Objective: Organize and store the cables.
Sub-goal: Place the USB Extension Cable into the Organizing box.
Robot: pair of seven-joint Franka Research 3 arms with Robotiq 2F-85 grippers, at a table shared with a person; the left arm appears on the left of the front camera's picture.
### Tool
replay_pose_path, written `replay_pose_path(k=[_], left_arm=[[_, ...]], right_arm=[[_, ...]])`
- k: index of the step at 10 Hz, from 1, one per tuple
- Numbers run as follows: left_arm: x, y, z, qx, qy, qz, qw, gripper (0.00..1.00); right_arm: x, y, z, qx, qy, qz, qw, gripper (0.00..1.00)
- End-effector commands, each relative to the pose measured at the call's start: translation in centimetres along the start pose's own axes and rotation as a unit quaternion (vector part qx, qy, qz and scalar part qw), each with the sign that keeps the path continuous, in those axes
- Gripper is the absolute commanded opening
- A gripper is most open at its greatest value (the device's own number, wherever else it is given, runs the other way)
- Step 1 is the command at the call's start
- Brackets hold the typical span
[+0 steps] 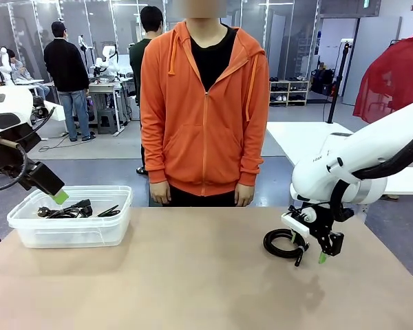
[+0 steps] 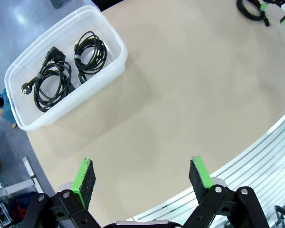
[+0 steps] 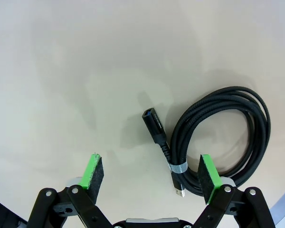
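Item: coiled black braided cable (image 3: 228,137), bound with a pale tape band near its two connectors, lying flat on the beige tabletop (image 1: 193,275) at the robot's right side, well apart from the bin.
Stored already: two coiled black cables (image 2: 66,69) side by side in the clear plastic rectangular bin (image 2: 115,64) at the tabletop's left end.
Right gripper (image 3: 152,175): low over the loose coil, jaws spread wide and empty; the taped connector stub sits between the pads, the coil's main loop partly beyond one pad.
Left gripper (image 2: 141,176): raised near the bin, jaws released, holding nothing.
Handling advice, as judgement: centre the jaws over the taped bundle, where the strands are gathered, descend until the pads flank it, then close. Gripping a single outer strand risks the coil unwinding during the carry to the bin.
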State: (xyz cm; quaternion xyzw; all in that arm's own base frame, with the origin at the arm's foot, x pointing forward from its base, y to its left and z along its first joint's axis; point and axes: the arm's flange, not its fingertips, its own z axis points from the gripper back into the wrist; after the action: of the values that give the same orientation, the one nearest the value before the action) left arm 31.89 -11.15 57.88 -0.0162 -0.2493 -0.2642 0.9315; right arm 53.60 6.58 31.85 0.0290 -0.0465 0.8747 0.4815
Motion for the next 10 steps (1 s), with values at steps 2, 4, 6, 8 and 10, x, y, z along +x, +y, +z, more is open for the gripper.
replay_pose_path(k=[2, 4, 6, 8, 10], left_arm=[[-0.14, 0.01, 0.12, 0.0, 0.002, 0.001, 1.0, 1.0], [-0.14, 0.01, 0.12, 0.0, 0.002, 0.001, 1.0, 1.0], [-0.14, 0.01, 0.12, 0.0, 0.002, 0.001, 1.0, 1.0], [-0.14, 0.01, 0.12, 0.0, 0.002, 0.001, 1.0, 1.0], [-0.14, 0.01, 0.12, 0.0, 0.002, 0.001, 1.0, 1.0]], right_arm=[[-0.19, -1.26, -1.59, 0.017, 0.012, -0.015, 1.0, 1.0], [-0.48, -1.34, -1.87, 0.019, 0.012, -0.021, 1.0, 1.0], [-0.47, -1.28, -1.75, 0.016, 0.016, -0.025, 0.999, 0.53], [-0.63, -1.4, -2.01, 0.022, 0.026, -0.025, 0.999, 0.0], [-0.82, -1.5, -2.03, 0.02, 0.027, -0.028, 0.999, 0.0]])
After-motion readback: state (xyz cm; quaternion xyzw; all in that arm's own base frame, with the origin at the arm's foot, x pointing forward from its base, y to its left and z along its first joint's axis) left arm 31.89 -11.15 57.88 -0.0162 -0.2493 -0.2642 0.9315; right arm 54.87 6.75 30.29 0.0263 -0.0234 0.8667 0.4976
